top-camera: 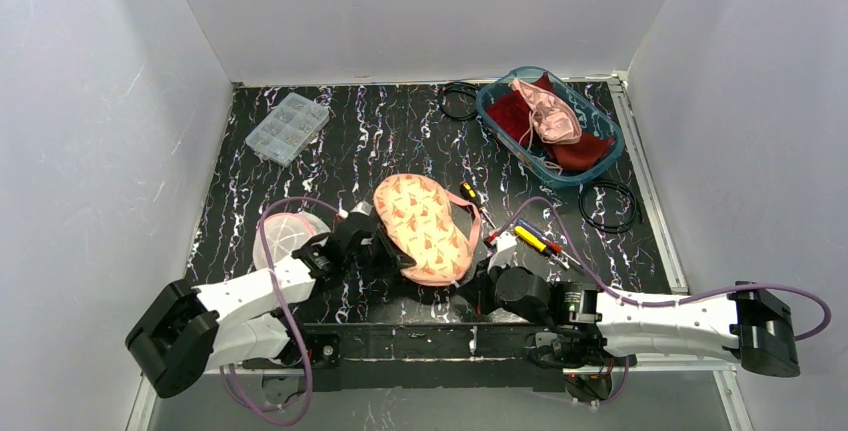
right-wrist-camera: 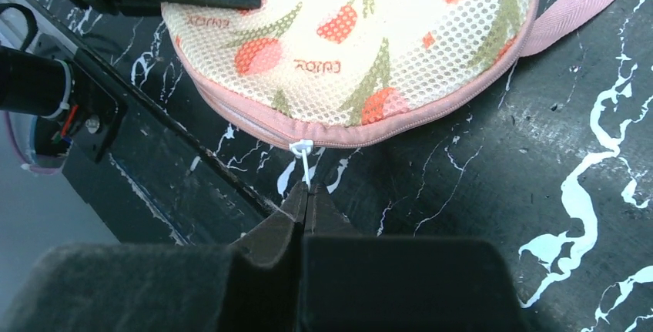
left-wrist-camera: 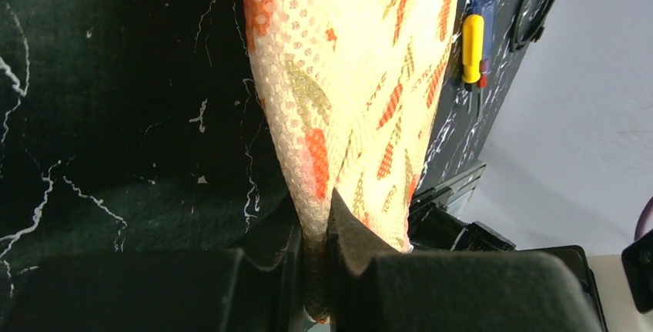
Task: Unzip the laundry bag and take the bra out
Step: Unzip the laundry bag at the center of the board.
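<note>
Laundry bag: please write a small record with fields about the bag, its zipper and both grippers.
bag: laundry bag, mesh, near edge held up off the table
zipper: closed along the visible edge
zipper pull: white, at the bag's near edge
left gripper: shut on the bag's mesh
right gripper: shut on the zipper pull

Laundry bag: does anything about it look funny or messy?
The laundry bag has its mesh edge pinched and bunched in the left end effector, and the right end effector pinches its white zipper tag. Screwdrivers lie loose beside it, odd company for washing. Nothing looks spilled or torn.
</note>
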